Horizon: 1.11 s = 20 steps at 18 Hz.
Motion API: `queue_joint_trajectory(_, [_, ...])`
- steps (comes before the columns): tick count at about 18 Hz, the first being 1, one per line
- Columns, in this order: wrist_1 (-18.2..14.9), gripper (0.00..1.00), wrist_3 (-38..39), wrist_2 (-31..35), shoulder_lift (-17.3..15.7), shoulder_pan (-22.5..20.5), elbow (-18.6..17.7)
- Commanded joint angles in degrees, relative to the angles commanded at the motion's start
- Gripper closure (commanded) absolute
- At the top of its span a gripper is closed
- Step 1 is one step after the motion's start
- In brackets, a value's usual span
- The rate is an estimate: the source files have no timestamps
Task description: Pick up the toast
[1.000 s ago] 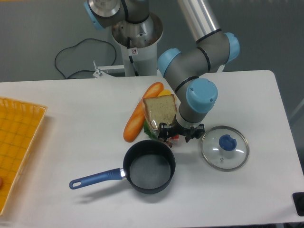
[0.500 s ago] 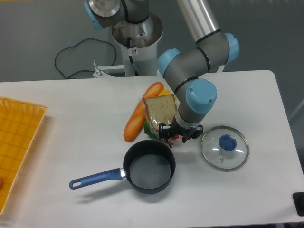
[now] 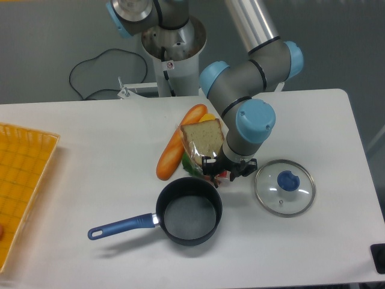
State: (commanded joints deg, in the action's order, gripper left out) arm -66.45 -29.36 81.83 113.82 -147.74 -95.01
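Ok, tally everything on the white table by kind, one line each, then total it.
Bread: 2, plastic-wrapped tan toast slice, long orange baguette loaf
Cookware: 2, dark saucepan with blue handle, round glass lid with blue knob
Trays: 1, orange mesh tray
Other items: 2, yellow item, green item, both partly hidden by the bread
Total: at least 7

Squarish tan slice of toast in clear plastic wrap (image 3: 203, 139), near the middle of the white table.

The slice shows its pale brown, speckled crumb face toward the camera, edged by a thin darker crust along the top and left sides. It looks tilted, its upper edge raised rather than lying flat, though how steeply is hard to judge. Shiny wrap bunches below its lower edge. Its left side touches or overlaps something long and orange, and its right edge is partly hidden behind the grey and blue arm.
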Motion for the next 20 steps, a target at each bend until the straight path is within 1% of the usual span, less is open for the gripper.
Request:
queue_joint_trajectory(2, [-0.1, 0.56, 0.0, -0.1, -0.1, -0.1, -0.1])
queue_joint_trajectory(9, [-0.2, 0.72, 0.0, -0.1, -0.4, -0.2, -0.1])
queue_joint_trajectory(10, [-0.2, 0.72, 0.0, -0.1, -0.4, -0.2, -0.1])
queue_joint_trajectory(12, [-0.2, 0.79, 0.0, -0.1, -0.5, -0.2, -0.1])
queue_joint_trajectory(13, [-0.2, 0.80, 0.0, -0.1, -0.5, -0.3, -0.1])
queue_joint_trajectory(17, [-0.3, 0.91, 0.1, -0.1, -0.6, -0.3, -0.1])
queue_joint_trajectory(18, [-0.3, 0.95, 0.2, -0.1, -0.7, -0.3, -0.1])
queue_joint_trajectory(20, [-0.4, 0.98, 0.3, -0.1, -0.7, -0.4, -0.2])
